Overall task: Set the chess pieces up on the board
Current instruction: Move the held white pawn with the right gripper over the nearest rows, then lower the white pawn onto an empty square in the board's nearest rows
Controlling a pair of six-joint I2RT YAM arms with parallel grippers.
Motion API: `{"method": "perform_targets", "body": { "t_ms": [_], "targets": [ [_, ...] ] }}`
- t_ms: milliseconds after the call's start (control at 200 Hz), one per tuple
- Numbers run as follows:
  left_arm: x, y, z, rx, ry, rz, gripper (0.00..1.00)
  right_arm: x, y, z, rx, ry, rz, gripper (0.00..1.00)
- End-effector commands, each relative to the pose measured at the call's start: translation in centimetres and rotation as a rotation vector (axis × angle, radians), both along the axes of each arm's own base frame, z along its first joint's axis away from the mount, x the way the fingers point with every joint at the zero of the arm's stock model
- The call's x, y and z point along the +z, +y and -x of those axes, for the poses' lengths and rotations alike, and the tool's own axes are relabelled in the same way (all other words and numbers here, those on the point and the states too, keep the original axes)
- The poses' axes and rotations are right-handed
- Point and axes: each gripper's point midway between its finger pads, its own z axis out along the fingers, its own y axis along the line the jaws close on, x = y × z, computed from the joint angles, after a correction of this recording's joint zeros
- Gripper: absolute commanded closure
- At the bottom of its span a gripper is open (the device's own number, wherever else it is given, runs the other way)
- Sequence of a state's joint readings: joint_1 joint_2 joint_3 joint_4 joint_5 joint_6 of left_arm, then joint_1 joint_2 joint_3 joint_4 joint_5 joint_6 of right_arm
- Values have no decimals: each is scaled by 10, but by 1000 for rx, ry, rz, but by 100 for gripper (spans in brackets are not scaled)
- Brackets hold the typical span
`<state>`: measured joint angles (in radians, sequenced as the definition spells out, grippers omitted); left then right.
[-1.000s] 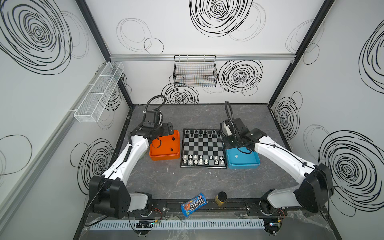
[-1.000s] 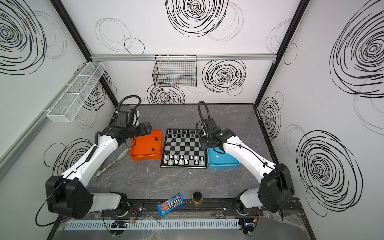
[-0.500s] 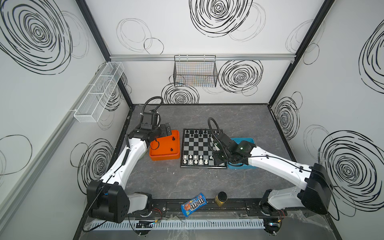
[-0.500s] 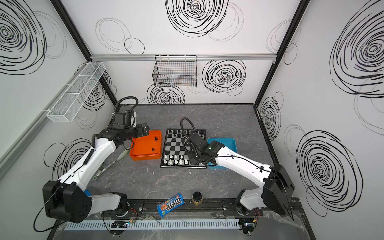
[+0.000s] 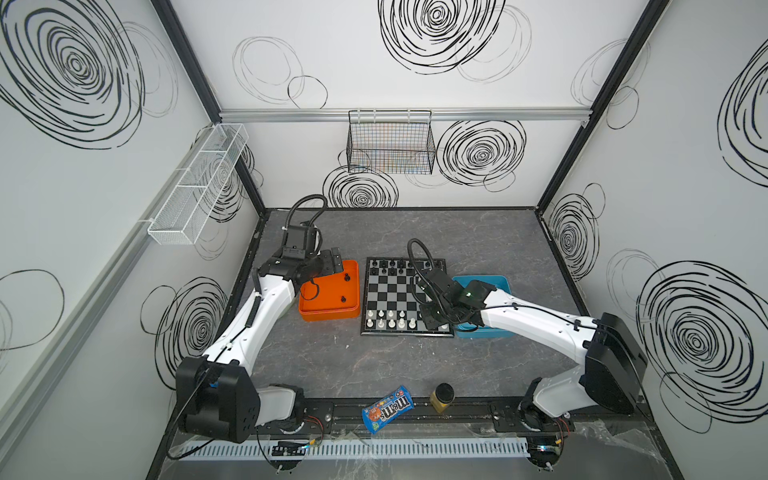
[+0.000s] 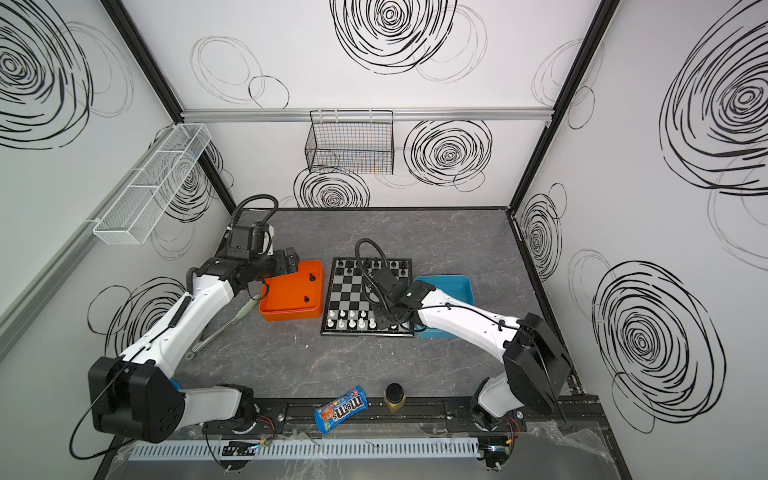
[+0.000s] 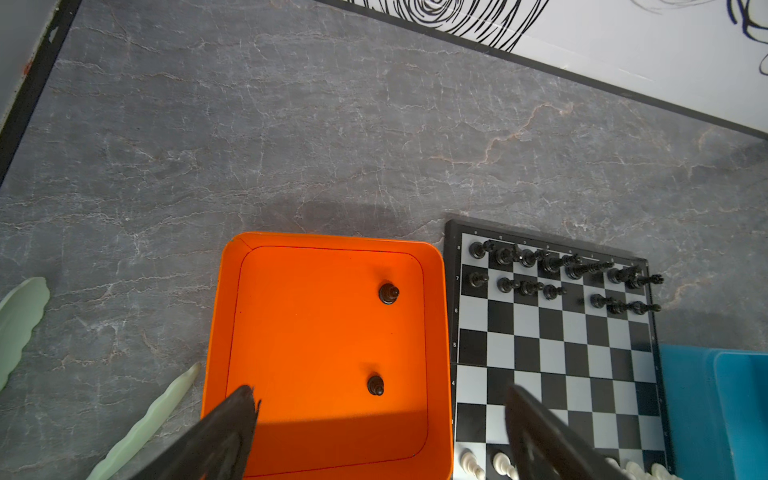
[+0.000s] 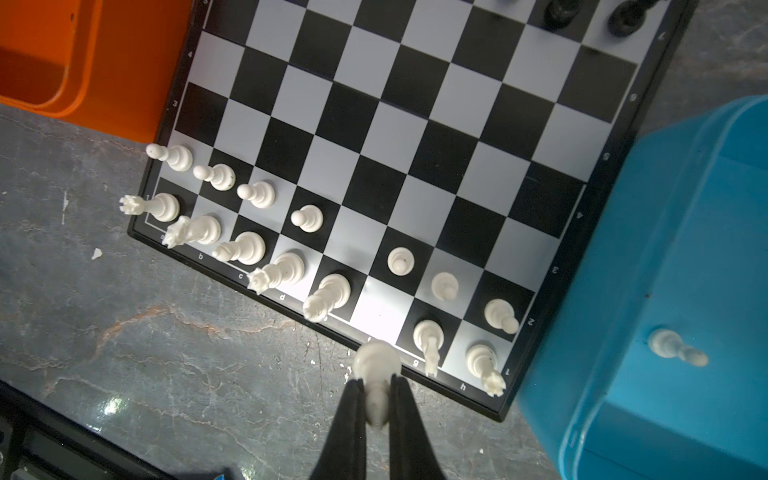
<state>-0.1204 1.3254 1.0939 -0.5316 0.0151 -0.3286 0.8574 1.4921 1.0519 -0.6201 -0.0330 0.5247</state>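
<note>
The board lies between an orange tray and a blue tray. White chess pieces fill most of its two near rows and black ones stand in the two far rows. My right gripper is shut on a white piece, held over the board's near edge by a bare square of the nearest row. My left gripper is open above the orange tray, where two black pieces stand. One white piece lies in the blue tray.
A candy bag and a small black-lidded jar sit at the table's front edge. A pale green utensil lies left of the orange tray. A wire basket hangs on the back wall and a mesh shelf on the left wall.
My right arm swung from over the blue tray across to the board's near right part, carrying the white piece. The left arm shifted only slightly by the orange tray.
</note>
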Motion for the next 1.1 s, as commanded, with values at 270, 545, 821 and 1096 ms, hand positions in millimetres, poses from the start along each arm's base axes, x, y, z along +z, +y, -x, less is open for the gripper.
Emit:
{"method": "perform_targets", "body": {
  "t_ms": [270, 545, 821, 1096],
  "targets": [
    [-8, 5, -4, 1, 15, -15, 4, -7, 7, -8, -21, 3, 12, 90],
    [-10, 4, -5, 0, 21, -15, 4, -19, 9, -8, -18, 32, 36, 90],
    [-12, 4, -6, -1, 25, -12, 4, -28, 9, -8, -25, 46, 49, 89],
    [-14, 1, -7, -9, 32, -9, 4, -35, 12, -11, -30, 59, 59, 89]
  ]
}}
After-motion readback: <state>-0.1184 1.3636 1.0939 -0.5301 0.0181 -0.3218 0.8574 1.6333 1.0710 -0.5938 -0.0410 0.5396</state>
